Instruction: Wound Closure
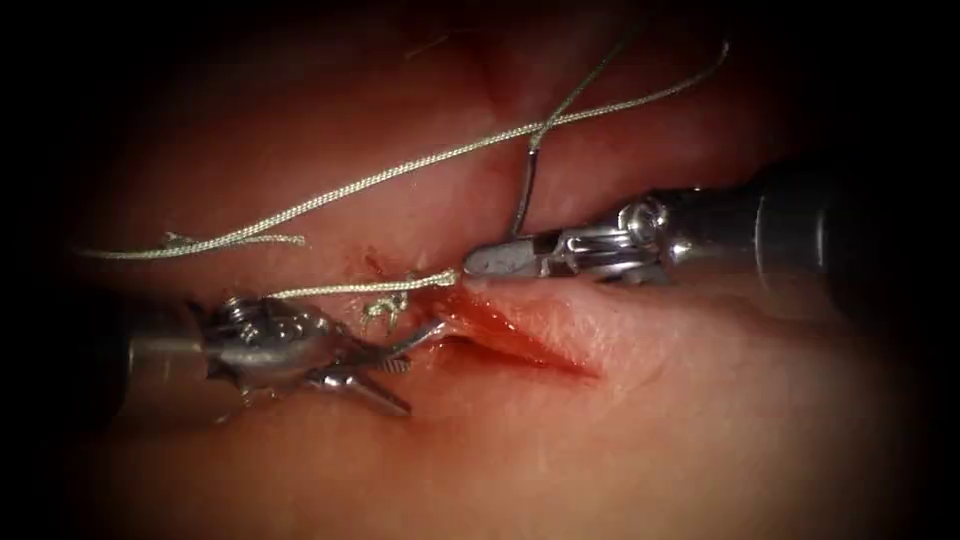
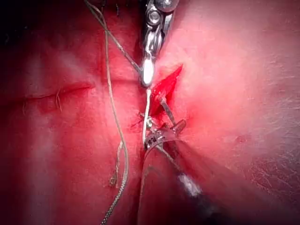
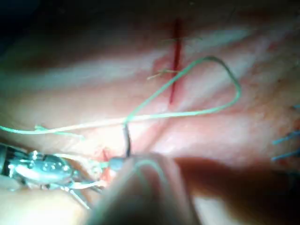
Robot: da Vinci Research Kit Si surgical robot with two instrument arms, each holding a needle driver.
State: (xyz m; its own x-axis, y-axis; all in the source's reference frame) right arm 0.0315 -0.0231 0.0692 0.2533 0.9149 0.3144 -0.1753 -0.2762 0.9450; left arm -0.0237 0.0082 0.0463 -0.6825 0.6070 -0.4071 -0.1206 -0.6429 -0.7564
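Steel needle (image 1: 524,195) upright in right pincer (image 1: 478,262)

**Two metal tools on dark shafts**

Right tool (image 1: 490,262): bright silver steel, long and slim, tapering to a rounded blunt tip. Behind the jaws, a shiny round pivot pin, then a stepped steel wrist link. Further back, a broad cylindrical shaft (image 1: 800,235), dark grey to black, with a paler band at its front end.

Left tool (image 1: 395,375): same silver finish, shorter and stubbier in look, with two thin pointed jaws and fine ridging on an inner face. Rounded wrist housing with small discs, possibly screws or cable pulleys. Smooth grey collar behind it, fading into dark.

Up close, left tool (image 2: 161,136) glints; its shaft dark, with one bright highlight.
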